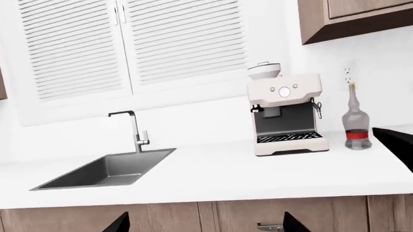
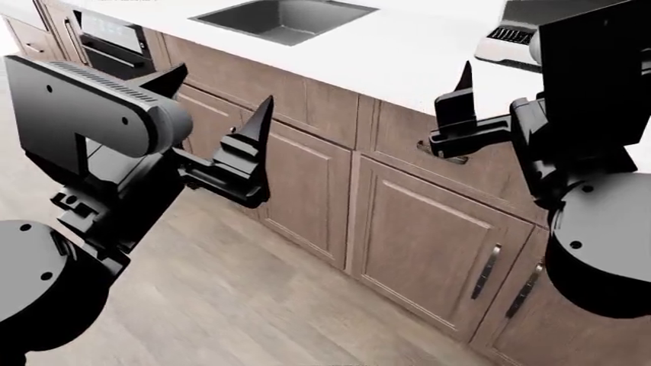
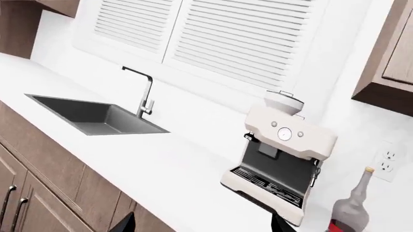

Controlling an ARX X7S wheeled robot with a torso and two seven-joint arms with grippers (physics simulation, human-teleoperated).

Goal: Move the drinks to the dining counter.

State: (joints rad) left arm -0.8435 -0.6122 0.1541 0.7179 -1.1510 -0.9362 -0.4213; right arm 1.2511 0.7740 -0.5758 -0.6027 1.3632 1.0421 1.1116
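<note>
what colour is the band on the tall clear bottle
Red, on the tall clear bottle; clearest in the left wrist view.

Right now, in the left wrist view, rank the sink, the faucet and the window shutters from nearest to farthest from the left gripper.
1. Sink, set into the worktop nearest the left gripper.
2. Faucet, standing at the sink's back edge.
3. Window shutters, on the wall behind the worktop.

The table point(image 1: 213, 174) is showing a smooth, matt white top over wood-grain cabinets point(image 2: 305, 183) with metal pulls. The sink point(image 1: 110, 170) is looking like matt grey metal, its tap point(image 1: 133, 129) dark and brushed. The bottle point(image 1: 355, 123) is reading as clear glass with a red band. The coffee machine point(image 1: 286, 116) is wearing cream plastic. The fingers point(image 2: 256, 126) are appearing matt black. The floor point(image 2: 224, 297) is showing pale wood planks.
</note>
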